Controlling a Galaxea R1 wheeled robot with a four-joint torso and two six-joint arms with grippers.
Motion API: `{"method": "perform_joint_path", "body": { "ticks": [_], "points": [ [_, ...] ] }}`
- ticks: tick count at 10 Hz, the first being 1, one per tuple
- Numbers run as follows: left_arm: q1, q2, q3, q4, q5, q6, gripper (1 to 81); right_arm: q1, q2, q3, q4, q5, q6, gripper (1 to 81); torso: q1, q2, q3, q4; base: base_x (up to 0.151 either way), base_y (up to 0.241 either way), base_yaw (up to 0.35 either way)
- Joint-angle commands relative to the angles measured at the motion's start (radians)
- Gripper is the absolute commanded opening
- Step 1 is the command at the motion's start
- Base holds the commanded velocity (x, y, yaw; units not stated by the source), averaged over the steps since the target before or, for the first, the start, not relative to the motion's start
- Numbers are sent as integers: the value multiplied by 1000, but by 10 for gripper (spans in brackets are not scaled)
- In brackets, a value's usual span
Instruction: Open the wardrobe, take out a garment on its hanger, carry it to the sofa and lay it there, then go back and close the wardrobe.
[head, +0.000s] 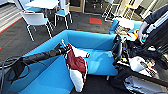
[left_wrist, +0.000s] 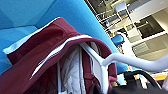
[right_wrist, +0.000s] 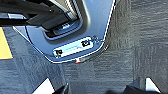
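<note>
The maroon-red garment (head: 76, 63) with white sleeves hangs from a thin white hanger (head: 64, 43) over the seat of the bright blue sofa (head: 100, 60). Its lower part droops past the seat's front edge. My left gripper (head: 62, 50) reaches in from the left and is shut on the hanger at its top. Up close in the left wrist view, the hanger (left_wrist: 130, 61) runs under the garment's collar (left_wrist: 50, 45), with the blue sofa (left_wrist: 25, 15) behind. My right gripper (right_wrist: 98, 90) hangs low over grey carpet, its two dark fingers apart with nothing between them.
White chairs (head: 37, 20) and a white table (head: 42, 3) stand behind the sofa at the left. A second blue seat (head: 115, 25) with clutter is at the back right. A person (head: 155, 25) stands at the right. My own base (right_wrist: 75, 32) sits close to the right gripper.
</note>
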Motion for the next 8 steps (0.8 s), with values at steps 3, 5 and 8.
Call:
{"method": "perform_joint_path", "body": {
  "ticks": [3,5,8],
  "points": [
    [-171,-73,28,13,3,-5,10,-29,-10,1,-9,-76,-1,811,0,0,0,-88,0,0,0],
    [-136,-134,36,23,3,0,10,-29,-10,0,-9,-76,-1,811,0,0,0,13,0,0,0],
    [-78,-173,86,65,-2,0,10,-19,-7,3,-8,-80,-1,811,0,0,0,7,0,0,0]
  ]
}}
